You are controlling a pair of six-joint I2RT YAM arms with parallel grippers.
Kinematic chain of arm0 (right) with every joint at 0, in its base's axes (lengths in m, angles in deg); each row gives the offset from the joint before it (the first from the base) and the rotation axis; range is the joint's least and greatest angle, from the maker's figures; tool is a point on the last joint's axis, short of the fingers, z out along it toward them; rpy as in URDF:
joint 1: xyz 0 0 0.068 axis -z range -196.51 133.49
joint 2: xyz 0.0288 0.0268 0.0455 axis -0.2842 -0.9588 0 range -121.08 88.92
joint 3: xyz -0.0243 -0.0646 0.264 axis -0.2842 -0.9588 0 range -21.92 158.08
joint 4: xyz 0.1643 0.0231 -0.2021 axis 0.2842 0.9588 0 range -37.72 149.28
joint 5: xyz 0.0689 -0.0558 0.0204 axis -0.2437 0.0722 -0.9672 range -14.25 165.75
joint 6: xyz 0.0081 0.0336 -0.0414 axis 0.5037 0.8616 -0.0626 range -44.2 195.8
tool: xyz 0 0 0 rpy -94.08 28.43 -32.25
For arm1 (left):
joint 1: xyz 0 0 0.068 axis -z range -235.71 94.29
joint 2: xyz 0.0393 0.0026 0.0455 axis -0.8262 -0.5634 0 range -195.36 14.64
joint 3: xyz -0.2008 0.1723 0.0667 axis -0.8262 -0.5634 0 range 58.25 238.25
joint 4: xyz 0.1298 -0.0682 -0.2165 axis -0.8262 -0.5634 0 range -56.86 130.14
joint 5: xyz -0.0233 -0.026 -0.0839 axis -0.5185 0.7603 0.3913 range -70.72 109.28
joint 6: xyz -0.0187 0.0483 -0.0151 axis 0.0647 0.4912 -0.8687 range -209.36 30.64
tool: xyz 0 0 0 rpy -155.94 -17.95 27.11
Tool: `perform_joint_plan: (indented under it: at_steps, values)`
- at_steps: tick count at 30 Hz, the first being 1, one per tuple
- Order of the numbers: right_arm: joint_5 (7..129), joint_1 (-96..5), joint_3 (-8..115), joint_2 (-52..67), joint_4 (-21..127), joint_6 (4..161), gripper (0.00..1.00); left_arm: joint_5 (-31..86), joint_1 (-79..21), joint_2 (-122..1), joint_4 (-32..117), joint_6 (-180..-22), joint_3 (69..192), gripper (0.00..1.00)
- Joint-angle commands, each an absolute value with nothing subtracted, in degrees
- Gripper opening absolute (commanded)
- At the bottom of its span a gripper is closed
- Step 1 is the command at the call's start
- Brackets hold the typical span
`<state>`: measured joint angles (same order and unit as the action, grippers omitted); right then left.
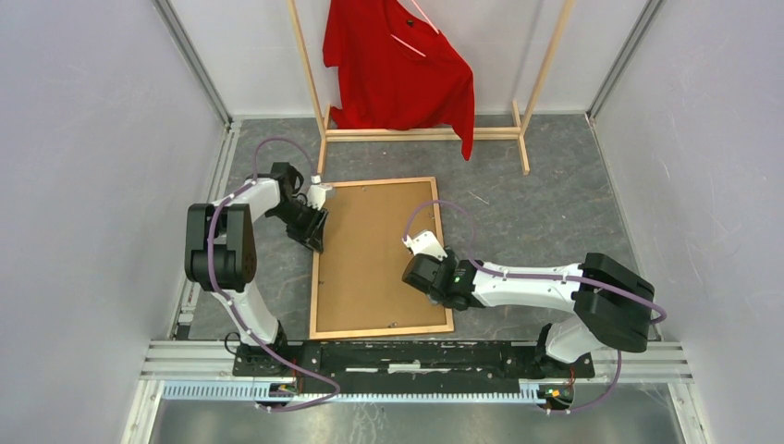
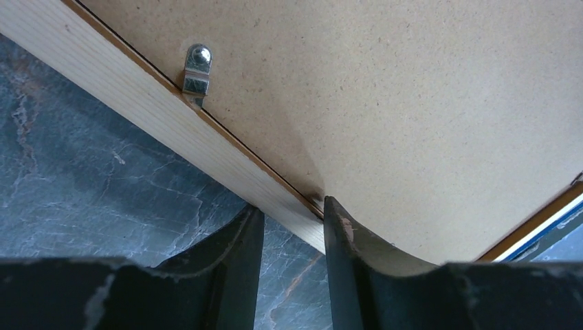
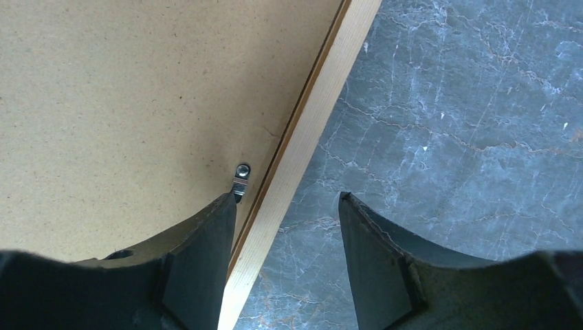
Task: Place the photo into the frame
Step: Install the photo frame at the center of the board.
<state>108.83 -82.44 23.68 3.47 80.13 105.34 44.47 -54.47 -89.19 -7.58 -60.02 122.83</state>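
Brown backing board faces up inside the frame, which lies flat on the grey table btwn your two arms. Photo: you can't tell whether it's under the board. Left gripper sits on the frame's left rail, one finger on the table side, other at the board edge, narrow gap w/ the rail btwn them. Can't tell if it's pinching or just astride. Right gripper is spread wide over the right rail, one fingertip just beside a metal tab on the board, other over the table, grasping nothing. Red shirt hangs at the back, well apart.
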Motion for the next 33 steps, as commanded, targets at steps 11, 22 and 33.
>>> perform_joint_plan:
  at_steps: [11, 22, 33]
  values:
    - [112.7, -82.4, 26.1, 2.4, 82.0, 105.2, 0.63, 36.6, -53.6, -89.8, -2.3, -58.8, 120.3, 0.42]
    - [114.1, -83.9, 29.9, 3.2, 84.2, 105.3, 0.63, 36.9, -53.6, -89.7, -2.3, -58.4, 119.9, 0.41]
    - [114.1, -85.0, 29.5, 0.3, 83.1, 105.3, 0.63, 36.4, -53.6, -89.7, -2.3, -58.2, 119.9, 0.41]
